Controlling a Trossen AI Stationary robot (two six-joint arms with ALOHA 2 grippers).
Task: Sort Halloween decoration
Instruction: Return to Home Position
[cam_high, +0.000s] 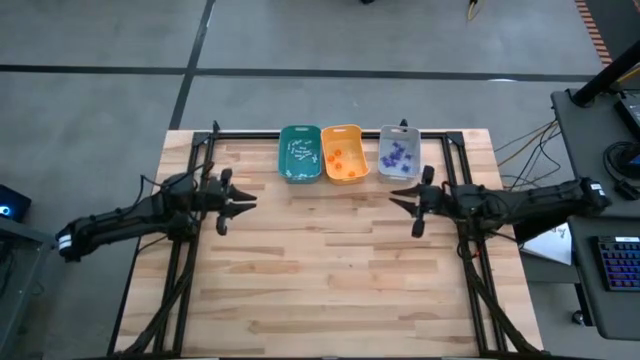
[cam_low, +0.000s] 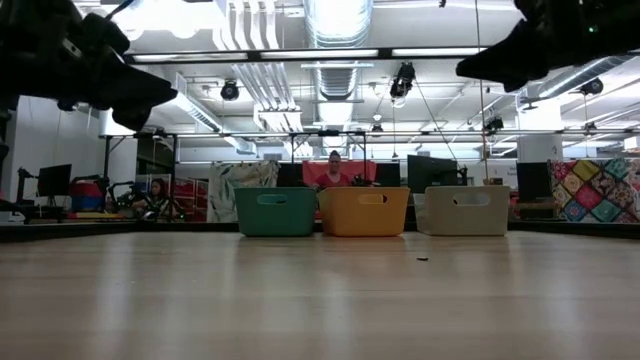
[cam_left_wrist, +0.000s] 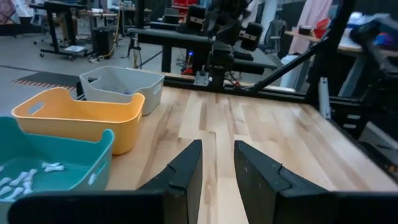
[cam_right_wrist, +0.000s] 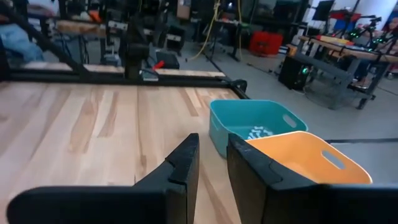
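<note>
Hovering above the desk (cam_high: 320, 290), your left pincer (cam_high: 247, 203) and right pincer (cam_high: 396, 197) face each other, each parted by a narrow gap and empty. White trinkets (cam_high: 300, 152) lie in the teal bin (cam_high: 282, 155), orange trinkets (cam_high: 340, 160) in the orange bin (cam_high: 343, 180), purple trinkets (cam_high: 399, 154) in the grey bin (cam_high: 382, 150).

Evenly lit from overhead in the high view; only soft, faint shadows on the pale desk (cam_high: 330, 270) beneath the arms (cam_high: 130, 215). Strongly backlit in the low view by ceiling lamps (cam_low: 175, 15) blown out to white glare at the upper left and upper middle of the frame, leaving the arms as black silhouettes in the upper corners. Mild sheen along the desk in the left wrist view; dark, nearly featureless fingers (cam_left_wrist: 186, 174) in both wrist views
</note>
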